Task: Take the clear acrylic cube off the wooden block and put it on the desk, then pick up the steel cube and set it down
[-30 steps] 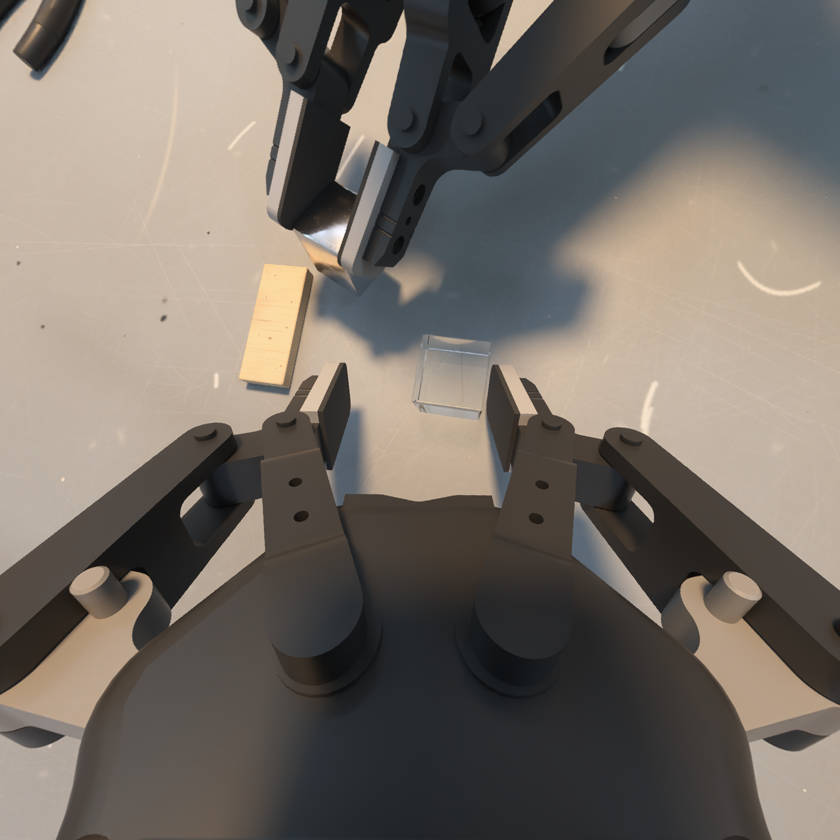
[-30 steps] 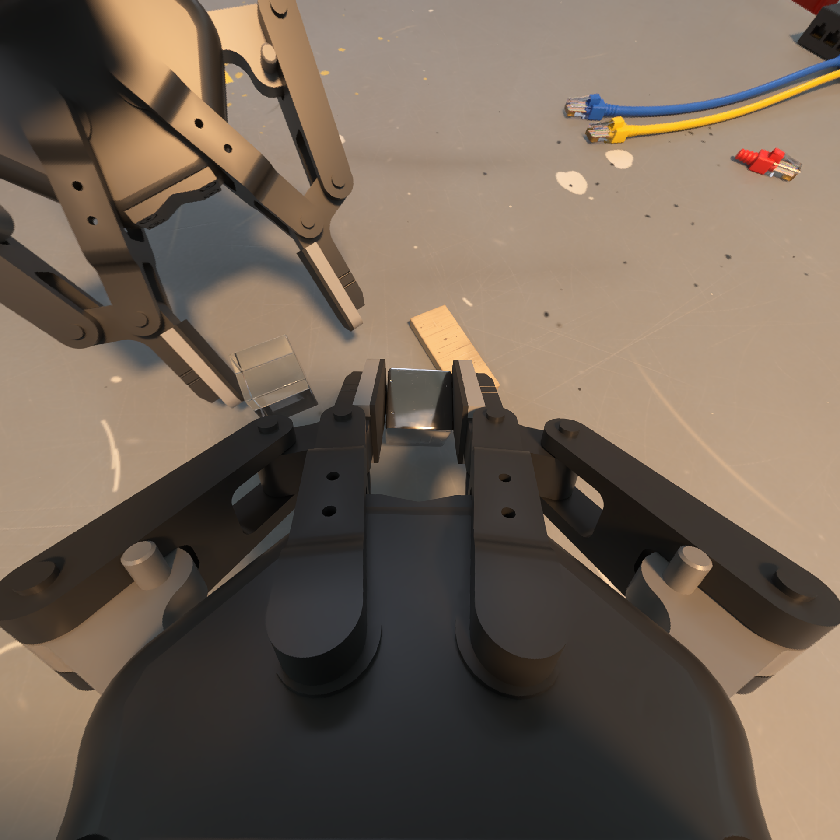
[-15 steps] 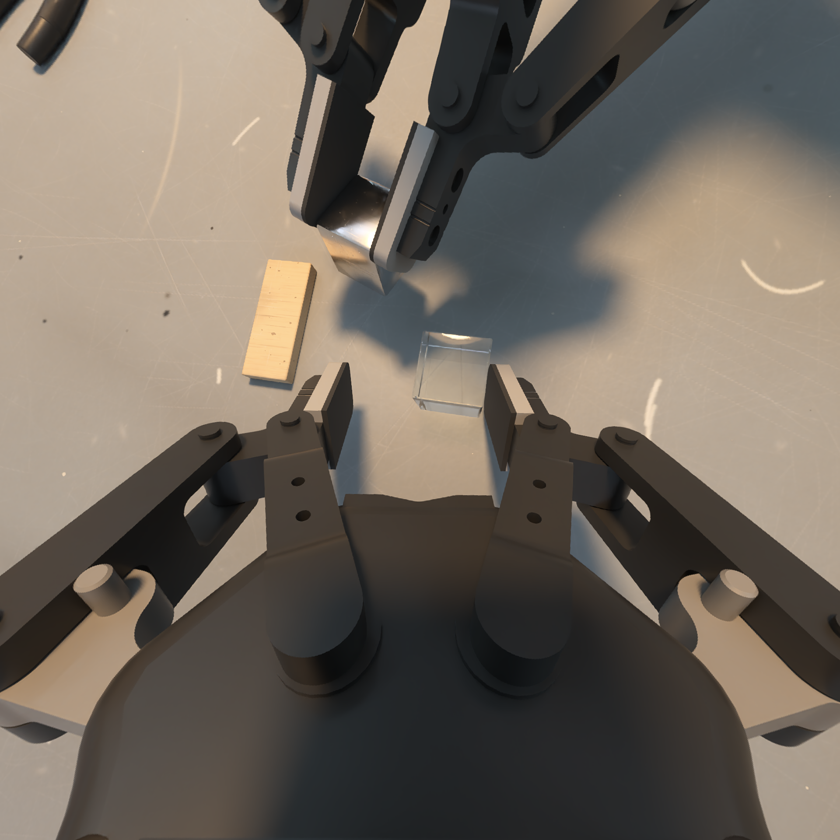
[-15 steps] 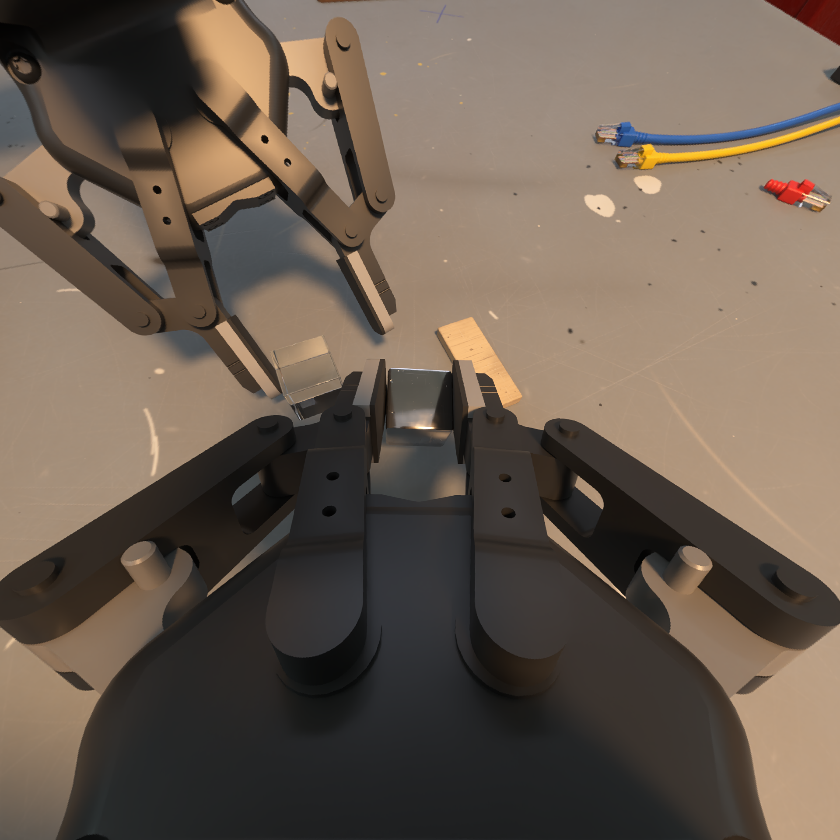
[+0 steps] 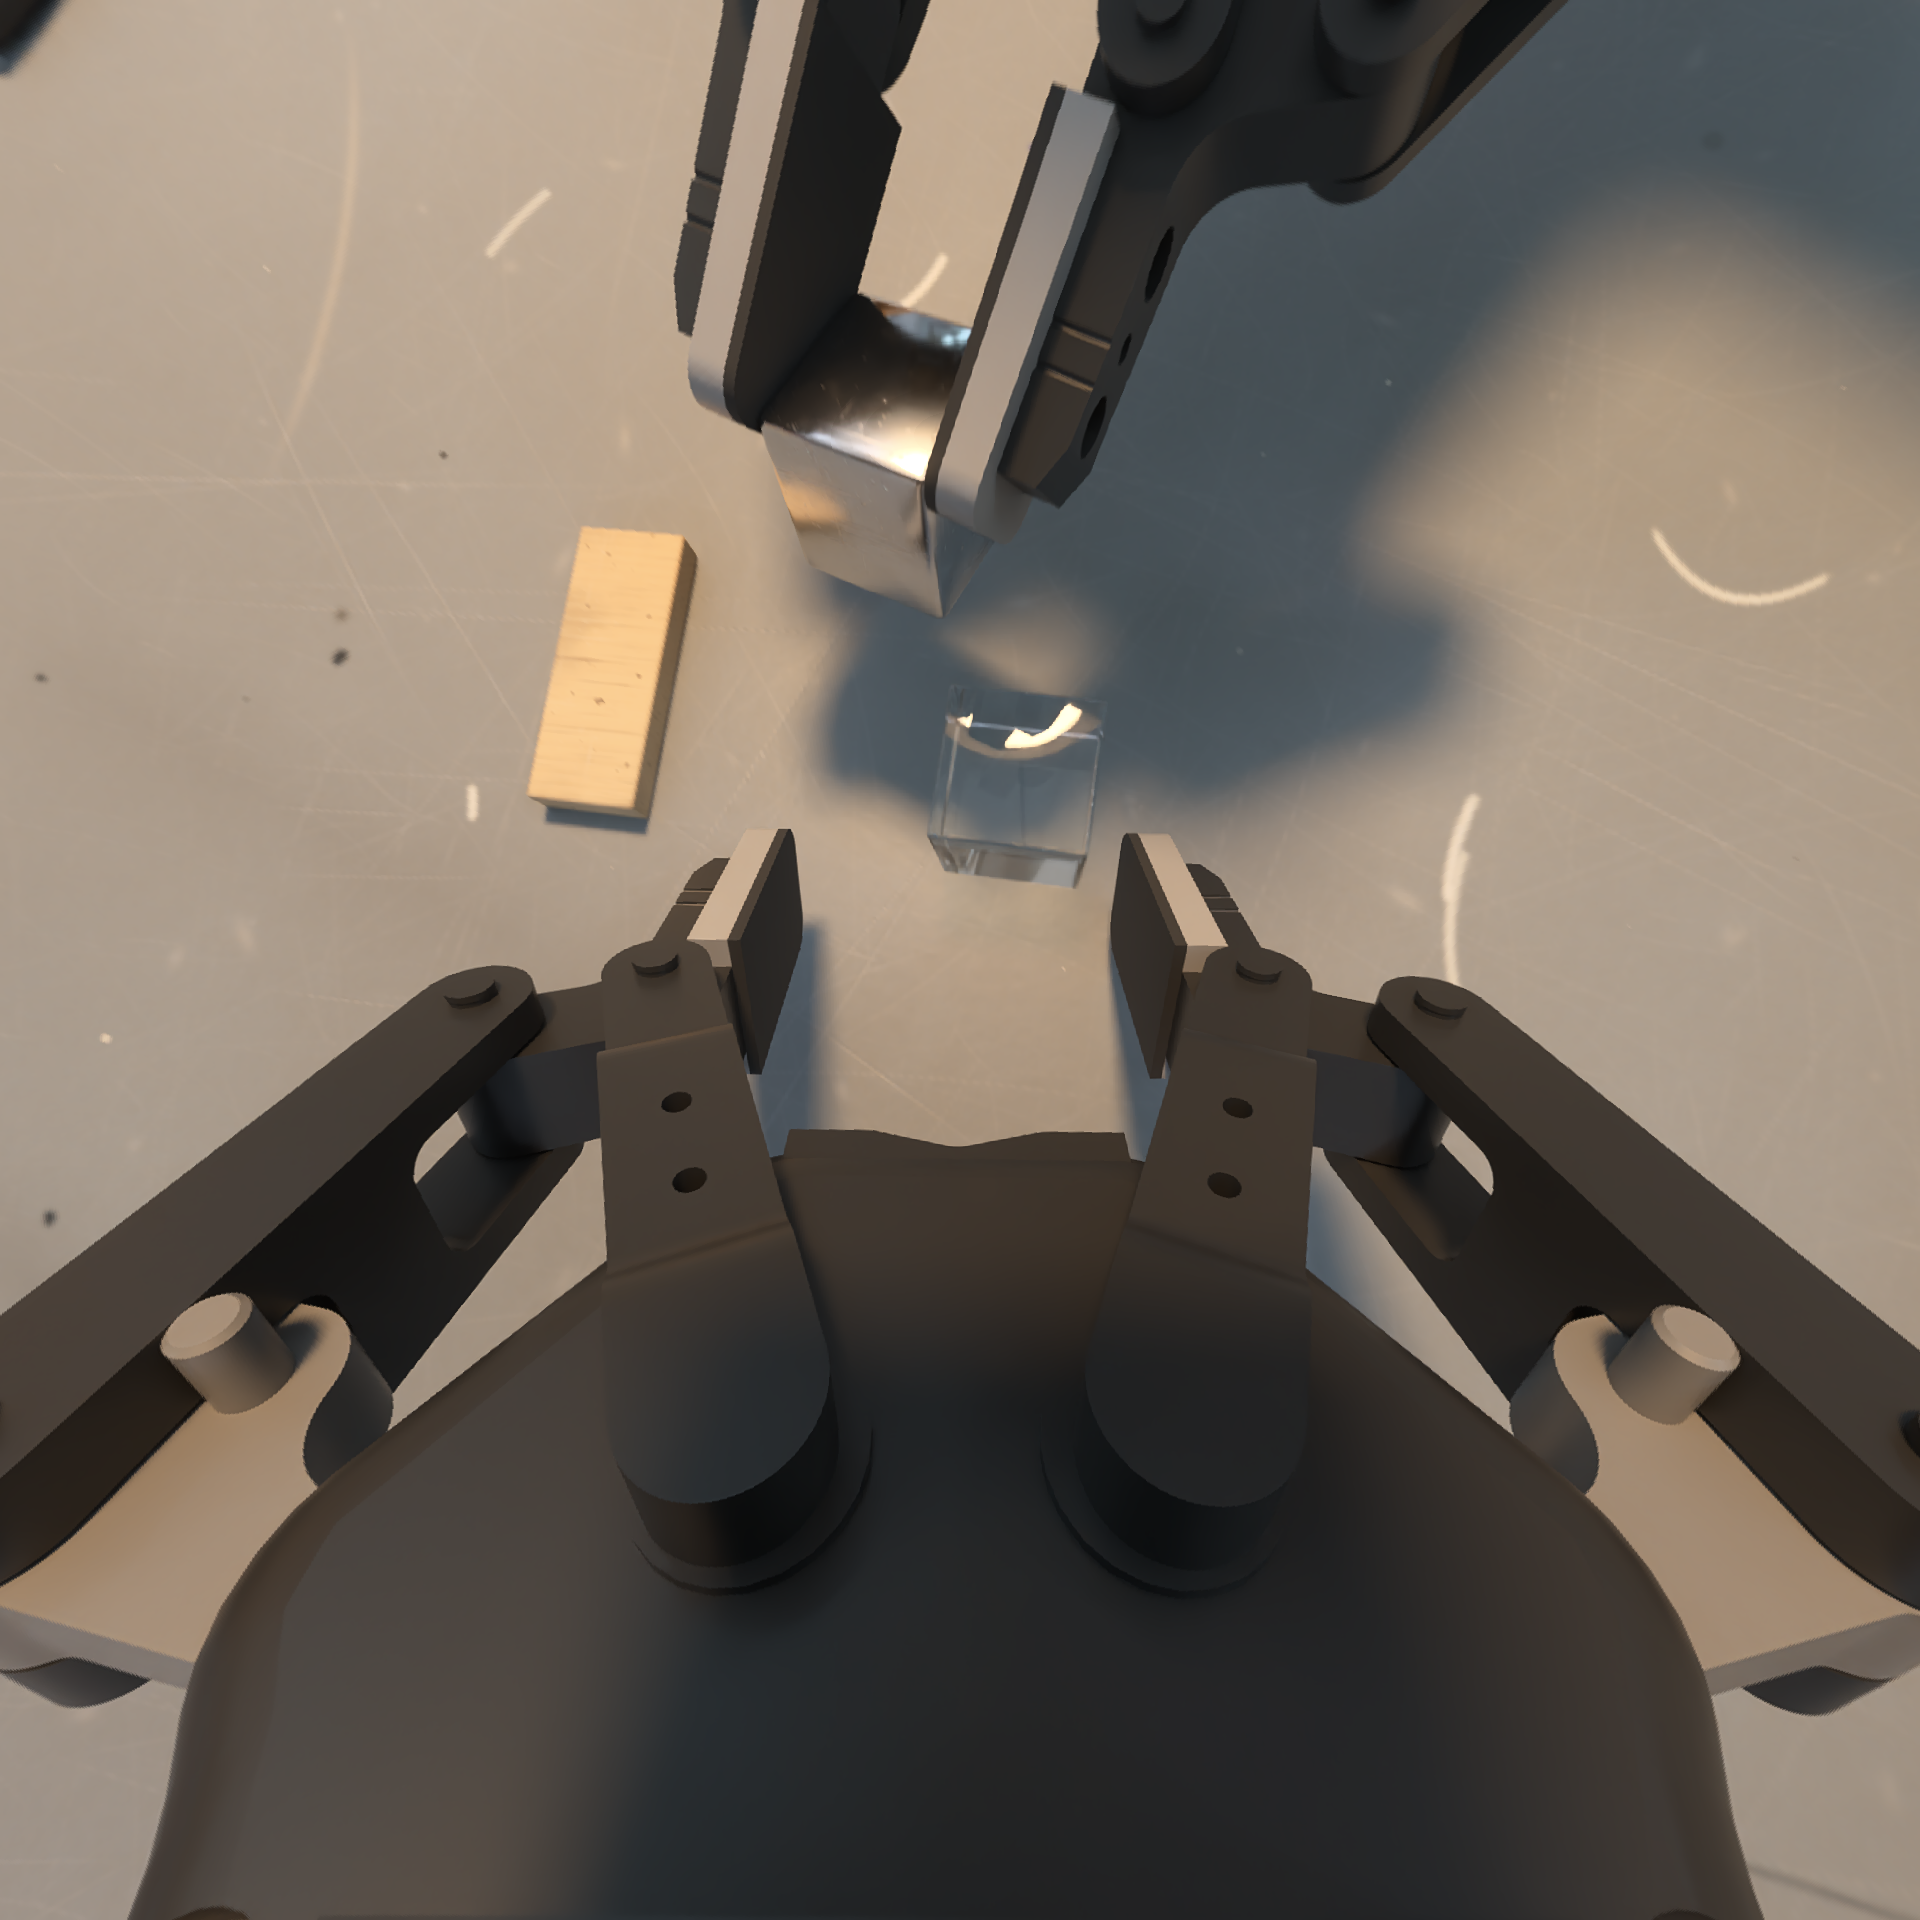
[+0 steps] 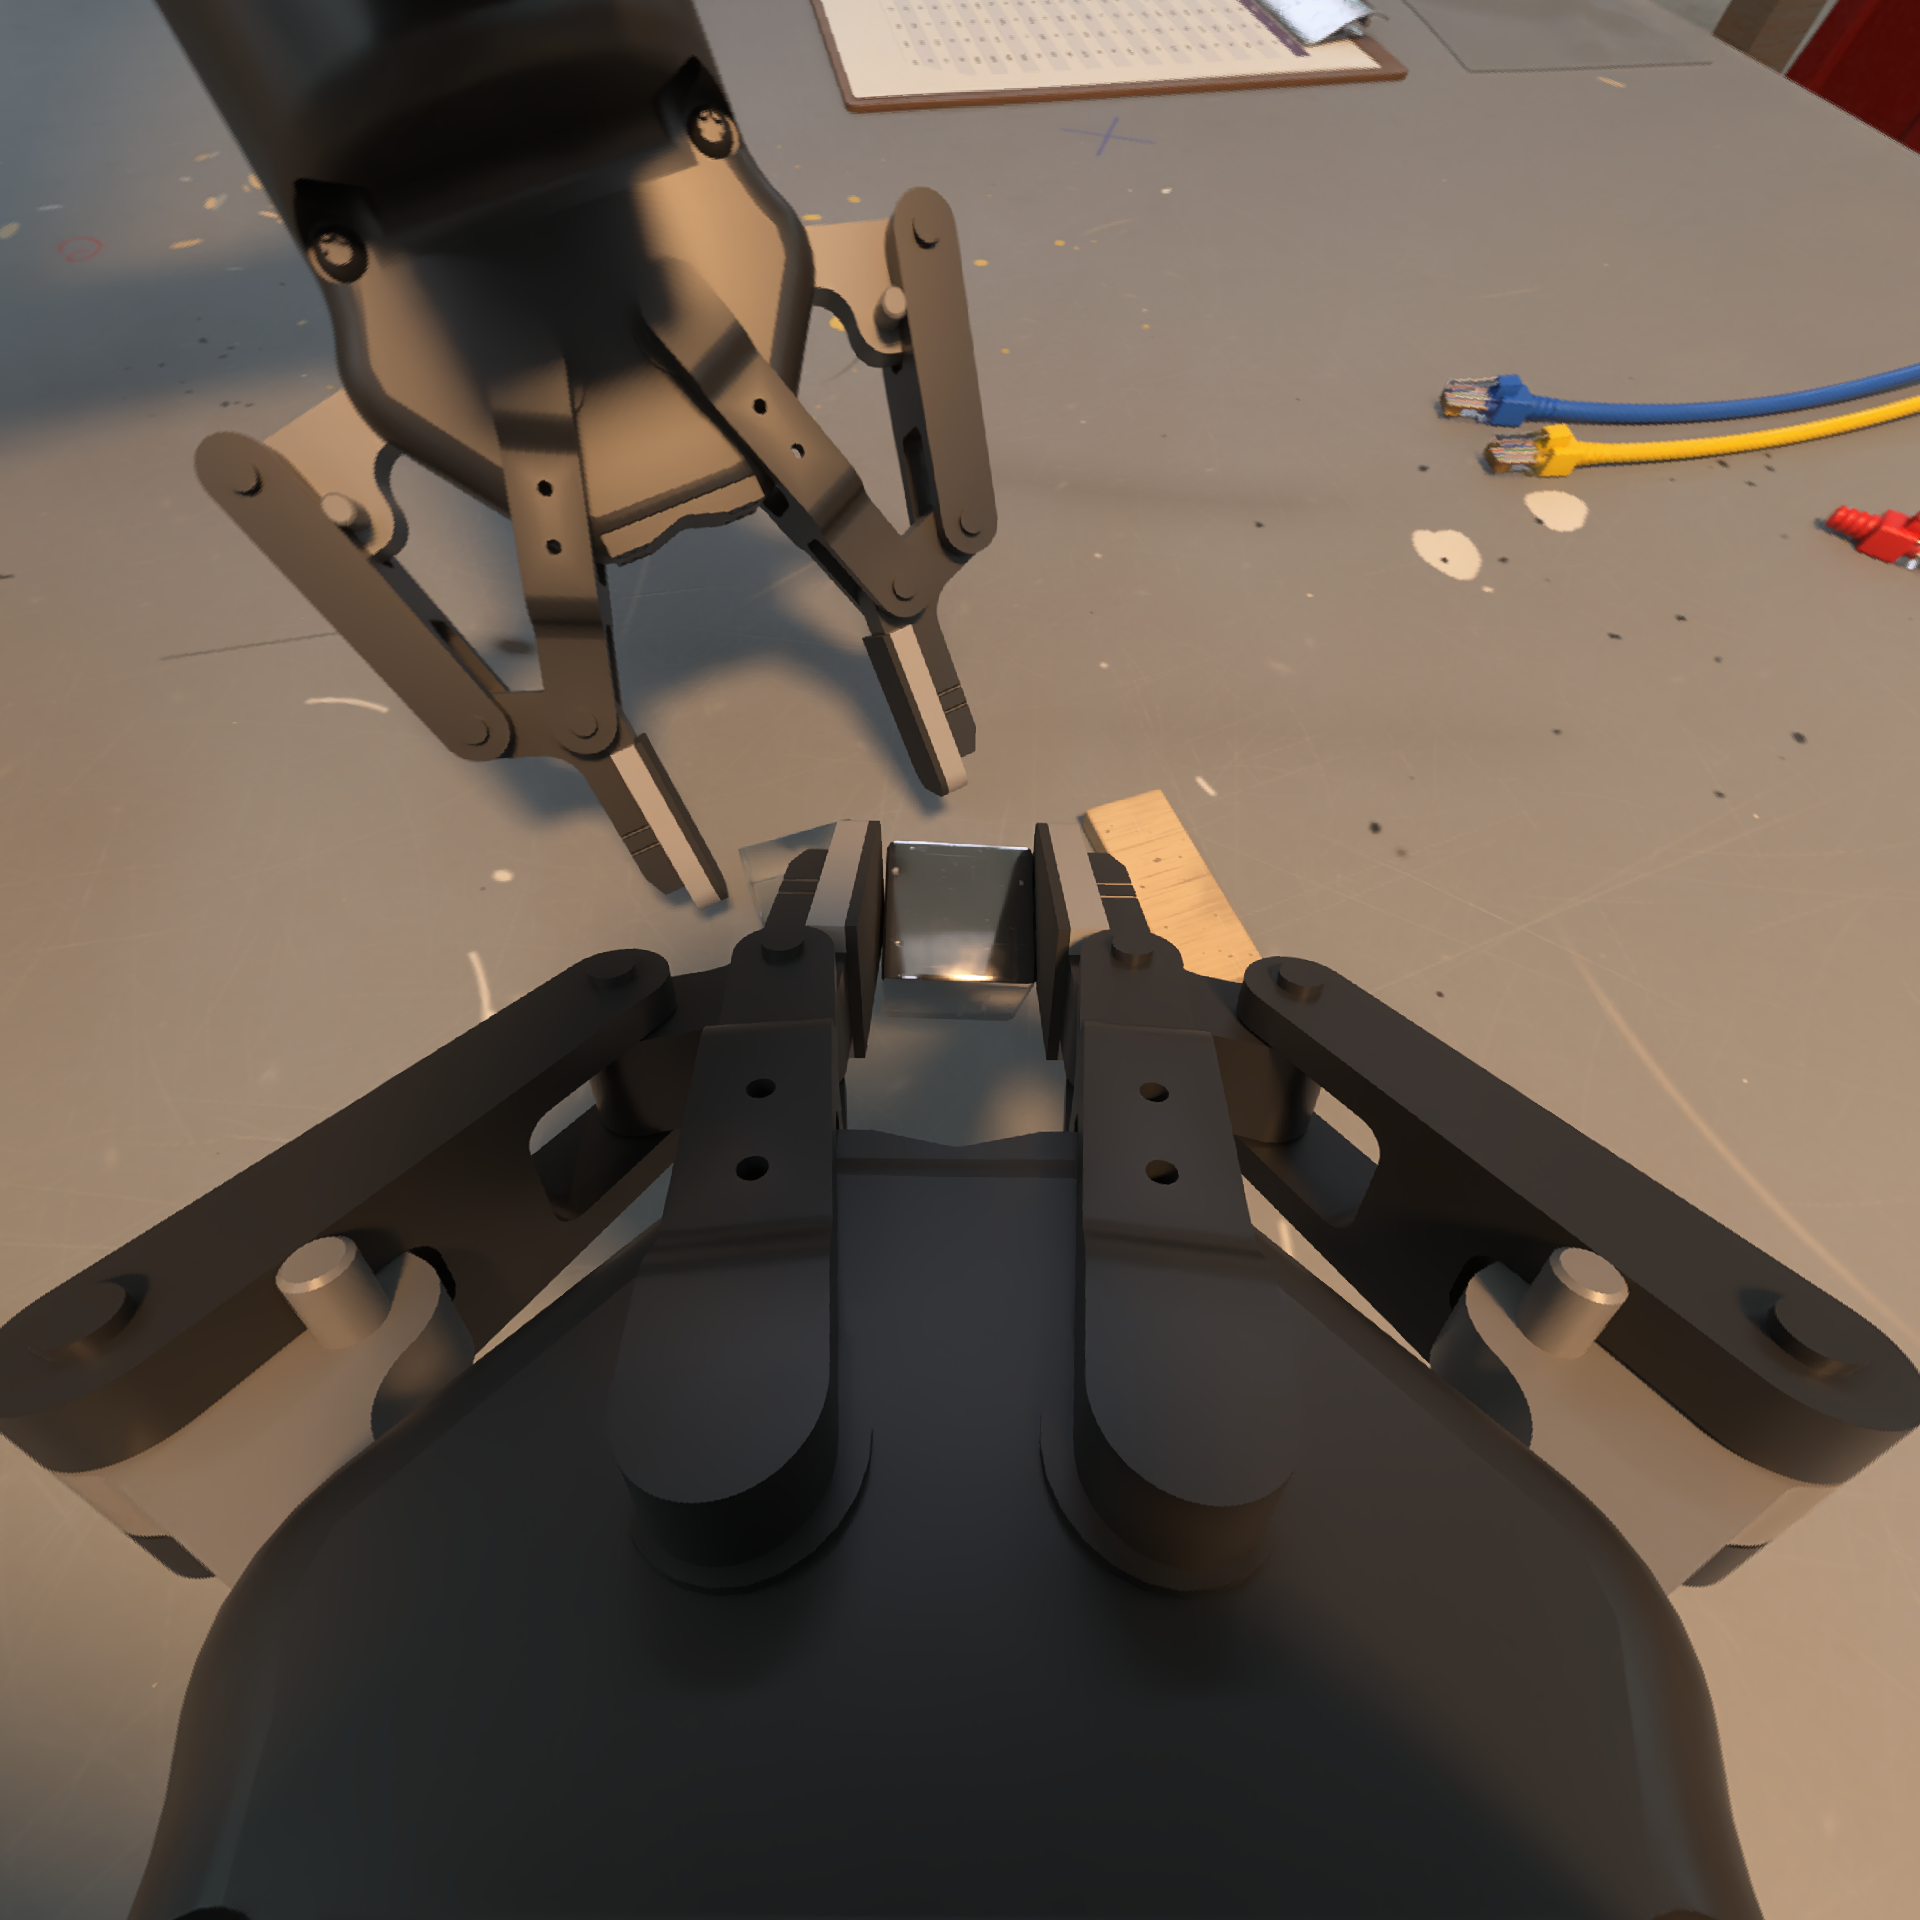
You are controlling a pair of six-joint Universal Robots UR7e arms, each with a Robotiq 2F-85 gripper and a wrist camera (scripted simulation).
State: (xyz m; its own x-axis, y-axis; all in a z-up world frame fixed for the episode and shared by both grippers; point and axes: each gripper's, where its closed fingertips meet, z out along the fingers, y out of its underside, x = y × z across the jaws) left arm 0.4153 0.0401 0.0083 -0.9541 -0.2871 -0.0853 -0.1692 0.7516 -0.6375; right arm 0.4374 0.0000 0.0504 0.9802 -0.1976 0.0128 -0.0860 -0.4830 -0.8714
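My right gripper (image 6: 958, 914) is clamped on the steel cube (image 6: 956, 909), one pad on each of two opposite faces; seen from the left wrist, the cube (image 5: 868, 499) hangs clear of the desk (image 5: 260, 364), its lower half projecting below the fingertips (image 5: 971, 488). My left gripper (image 5: 945, 914) stands with its jaws spread wide and nothing between them. The clear acrylic cube (image 5: 1016, 805) rests on the desk just ahead of the left gripper's fingertips, nearer the right-hand pad (image 5: 1148, 935) in that view, touching neither. The wooden block (image 5: 613, 681) lies flat on the desk, bare on top, apart from the acrylic cube and to its left in the left wrist view. From the right wrist, the block (image 6: 1169, 883) shows partly behind my right finger, and the left gripper (image 6: 821, 831) hangs over the desk beyond. Farther off lie a blue cable (image 6: 1704, 400), a yellow cable (image 6: 1704, 447), a red connector (image 6: 1875, 535) and a clipboard (image 6: 1101, 52).
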